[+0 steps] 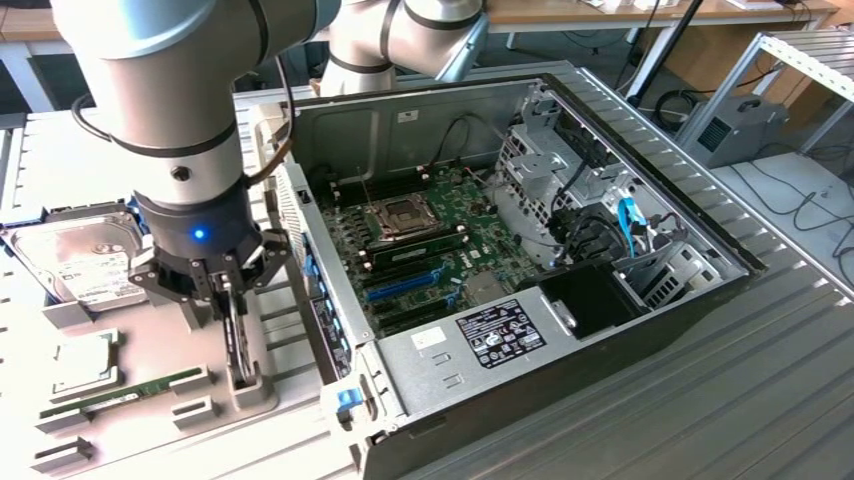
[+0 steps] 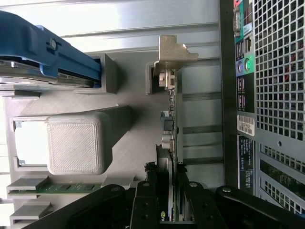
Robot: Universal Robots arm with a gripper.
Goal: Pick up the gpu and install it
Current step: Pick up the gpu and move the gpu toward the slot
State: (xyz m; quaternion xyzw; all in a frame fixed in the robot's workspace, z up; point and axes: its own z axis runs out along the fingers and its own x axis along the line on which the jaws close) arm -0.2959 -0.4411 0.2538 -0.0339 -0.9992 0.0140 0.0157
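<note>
The gpu point(image 1: 238, 335) is a slim dark card standing on its long edge in a grey printed stand point(image 1: 251, 388), to the exterior view's left of the open computer case point(image 1: 674, 200). My gripper point(image 1: 222, 292) reaches down over one end of the card, with a finger on each flat face, shut on it. In the wrist view the gpu point(image 2: 172, 119) runs away from my gripper point(image 2: 170, 212) to its silvery metal bracket point(image 2: 174, 50), which rests in a slot of the stand. The card still sits in the stand.
A silver hard drive point(image 1: 83, 255) in a blue caddy point(image 2: 47, 55), a processor point(image 1: 83, 365) and a green RAM stick point(image 1: 120, 390) lie on the same grey holder tray. The case's perforated rear panel point(image 2: 279, 95) stands close beside the card. The motherboard's blue slots point(image 1: 400, 285) lie inside the case.
</note>
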